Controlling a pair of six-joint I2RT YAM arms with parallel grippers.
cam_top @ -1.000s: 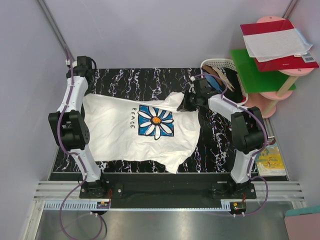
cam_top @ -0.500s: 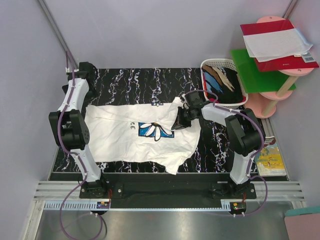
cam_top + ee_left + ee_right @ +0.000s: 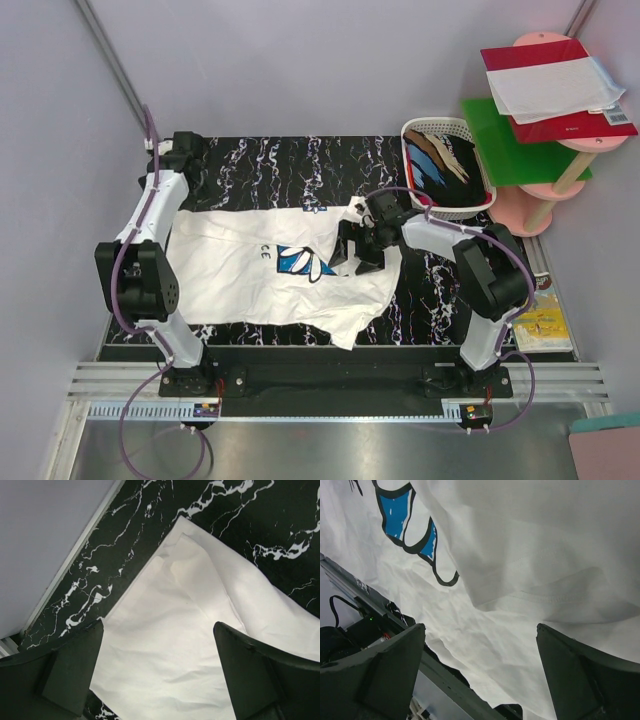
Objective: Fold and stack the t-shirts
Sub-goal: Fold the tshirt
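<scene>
The 2 arms reach forward. The left gripper (image 3: pixel 185 150) is stretched far out, jaws spread wide. The right gripper (image 3: pixel 355 252) angles inward, jaws equally wide.

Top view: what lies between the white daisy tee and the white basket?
Nothing loose. In the top external view, bare black marbled table separates the white tee from the basket, with the right arm stretched above that gap.

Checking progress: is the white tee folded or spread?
Partly folded: the white tee has its far edge over the daisy print; the rest is spread.
</scene>
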